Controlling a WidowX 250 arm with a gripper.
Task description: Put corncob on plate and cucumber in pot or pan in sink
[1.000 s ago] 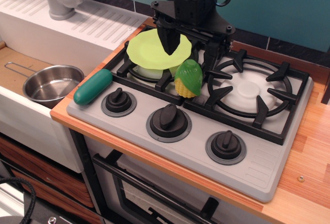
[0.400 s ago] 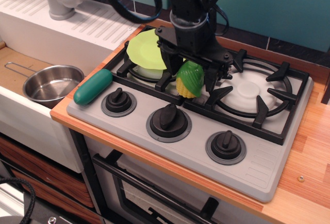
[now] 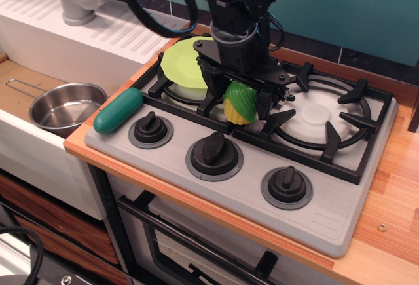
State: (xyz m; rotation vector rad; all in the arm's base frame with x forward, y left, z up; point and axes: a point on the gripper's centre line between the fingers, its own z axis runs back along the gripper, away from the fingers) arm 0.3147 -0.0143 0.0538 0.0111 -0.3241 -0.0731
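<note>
The hand (image 3: pixel 241 103) straddled the corncob (image 3: pixel 239 102), jaws wide on either side, its long axis pointing toward the knobs; the plate (image 3: pixel 181 64) lay just beside it.

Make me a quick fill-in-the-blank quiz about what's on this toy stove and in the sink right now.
The pincer straddles the ___. The cucumber lies at the stove's ___ edge. The steel pan sits in the sink and holds ___. The lime-green ___ rests on the back left burner.

Missing words: corncob; left; nothing; plate
</note>
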